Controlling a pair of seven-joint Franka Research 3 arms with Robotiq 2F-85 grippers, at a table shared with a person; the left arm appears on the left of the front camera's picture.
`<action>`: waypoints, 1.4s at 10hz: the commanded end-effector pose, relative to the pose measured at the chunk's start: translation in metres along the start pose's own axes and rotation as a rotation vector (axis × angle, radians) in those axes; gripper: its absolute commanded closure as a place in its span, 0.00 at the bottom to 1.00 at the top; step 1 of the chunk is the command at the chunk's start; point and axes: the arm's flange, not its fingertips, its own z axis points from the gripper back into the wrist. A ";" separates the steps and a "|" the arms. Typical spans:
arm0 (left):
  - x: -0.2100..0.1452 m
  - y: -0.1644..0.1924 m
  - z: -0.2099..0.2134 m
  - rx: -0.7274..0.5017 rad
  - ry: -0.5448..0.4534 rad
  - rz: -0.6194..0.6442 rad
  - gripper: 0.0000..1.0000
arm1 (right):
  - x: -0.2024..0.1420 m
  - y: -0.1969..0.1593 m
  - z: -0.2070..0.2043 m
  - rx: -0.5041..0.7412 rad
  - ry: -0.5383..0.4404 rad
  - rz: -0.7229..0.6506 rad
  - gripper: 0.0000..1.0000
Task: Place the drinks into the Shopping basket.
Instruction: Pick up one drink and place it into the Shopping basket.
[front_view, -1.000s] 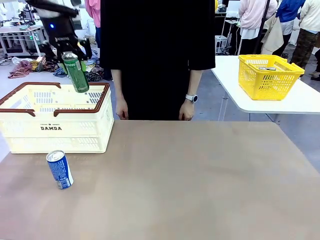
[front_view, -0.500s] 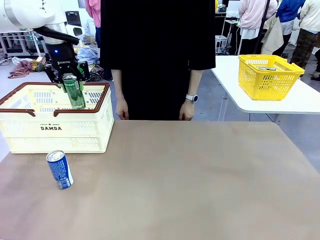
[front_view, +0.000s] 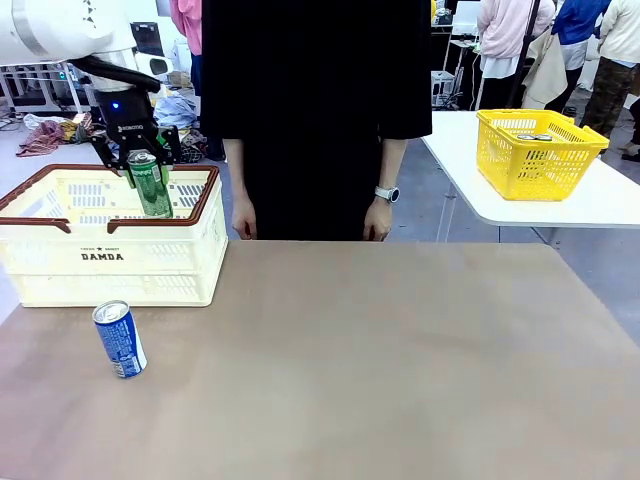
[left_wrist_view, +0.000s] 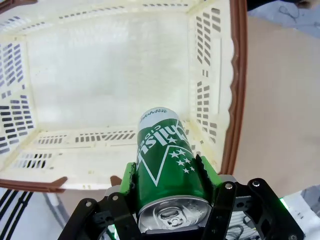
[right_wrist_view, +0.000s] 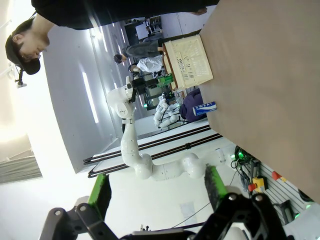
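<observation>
Firstly, at far left of the front view, the left gripper (front_view: 143, 160) hangs over the Shopping basket (front_view: 100, 265). Its fingers (left_wrist_view: 207, 172) are closed partway on the green can (front_view: 151, 192), with the green pads pressed against opposite sides of the can just below its silver top. The can is held upright with a slight tilt. In the left wrist view it hangs over the basket's open interior, near one slotted side wall and clear of the basket floor. The basket stands at the left far edge of the surface (front_view: 400, 380), its brown handles folded outward along the rim.

The blue can (front_view: 120, 340) stands upright on the surface in front of the basket's near wall, near it but not touching.

At centre, a person (front_view: 310, 100) in black stands at the far side of the surface, arms down and both hands (front_view: 243, 215) at its far edge. A wristwatch (front_view: 384, 195) is on one wrist.

At right, a yellow basket (front_view: 535, 150) sits on a separate white table (front_view: 600, 205), well apart from the cans.

In its own wrist view, the right gripper (right_wrist_view: 156, 192) has its fingers spread wide with nothing between them.
</observation>
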 end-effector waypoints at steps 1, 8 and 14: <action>0.035 0.014 -0.028 0.011 -0.049 0.008 1.00 | -0.003 0.003 0.001 -0.009 0.011 -0.004 0.00; 0.074 0.046 -0.135 0.020 0.121 -0.002 1.00 | -0.003 0.003 0.001 -0.009 0.011 -0.004 0.00; 0.063 0.039 -0.117 -0.019 0.018 -0.037 1.00 | -0.003 0.003 0.001 -0.009 0.011 -0.004 0.00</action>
